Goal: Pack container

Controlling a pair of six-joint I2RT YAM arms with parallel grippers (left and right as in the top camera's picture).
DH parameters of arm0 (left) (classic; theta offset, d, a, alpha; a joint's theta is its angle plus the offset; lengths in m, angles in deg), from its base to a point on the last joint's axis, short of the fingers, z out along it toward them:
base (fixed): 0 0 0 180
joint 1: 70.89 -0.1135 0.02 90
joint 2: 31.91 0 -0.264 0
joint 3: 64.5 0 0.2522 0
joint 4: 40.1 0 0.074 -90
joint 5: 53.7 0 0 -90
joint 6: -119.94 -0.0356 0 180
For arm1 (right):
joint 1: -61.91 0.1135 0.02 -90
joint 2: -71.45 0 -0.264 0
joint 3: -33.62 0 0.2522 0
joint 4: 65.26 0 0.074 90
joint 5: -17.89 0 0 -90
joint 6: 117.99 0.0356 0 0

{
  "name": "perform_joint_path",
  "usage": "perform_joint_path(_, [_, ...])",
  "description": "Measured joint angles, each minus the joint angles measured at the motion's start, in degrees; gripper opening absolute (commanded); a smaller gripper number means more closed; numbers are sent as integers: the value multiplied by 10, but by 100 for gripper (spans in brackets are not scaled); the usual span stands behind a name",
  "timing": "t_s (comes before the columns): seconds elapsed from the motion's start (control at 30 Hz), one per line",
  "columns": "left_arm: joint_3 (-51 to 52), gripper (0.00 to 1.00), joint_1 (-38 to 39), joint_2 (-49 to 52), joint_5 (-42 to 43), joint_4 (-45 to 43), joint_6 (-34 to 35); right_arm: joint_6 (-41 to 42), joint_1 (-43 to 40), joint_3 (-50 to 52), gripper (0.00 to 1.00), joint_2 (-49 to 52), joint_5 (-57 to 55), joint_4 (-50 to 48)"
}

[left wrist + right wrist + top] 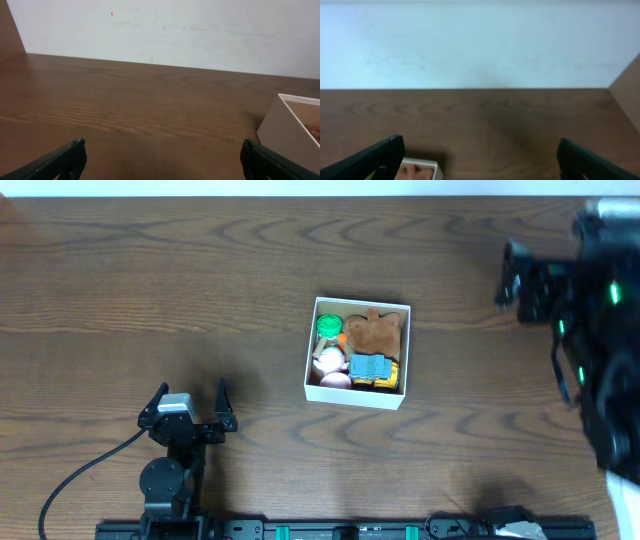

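Observation:
The container (355, 396) is a small white box in the middle of the table. It holds a green round toy (328, 325), a brown plush toy (376, 333), a blue and yellow toy (372, 368) and a pink toy (334, 380). My left gripper (190, 392) is open and empty, low over the table to the box's front left. In the left wrist view its jaws (162, 155) are wide apart, with the box's wall (285, 125) at the right. My right gripper (508, 278) is at the far right, open and empty (480, 155). A box corner (422, 164) shows at its lower left.
The wooden table (200, 280) is bounded by a pale wall (175, 30) at the far side. The right arm's black body (600, 330) fills the right edge of the overhead view. A cable (80, 480) runs from the left arm's base.

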Motion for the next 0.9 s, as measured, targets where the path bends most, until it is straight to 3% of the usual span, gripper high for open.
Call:
perform_joint_path(0.37, [-1, 98, 0, 0, 0, 2, 0, -3, -17, 349, 99, -269, 3, -163])
perform_joint_path(0.67, [-1, 98, 0, 0, -1, 2, 0, -4, -38, 603, 99, -420, 32, -330])
perform_joint_path(0.9, [-1, 98, 0, 0, -2, 1, 0, -4, -39, 710, 99, -498, 48, -405])
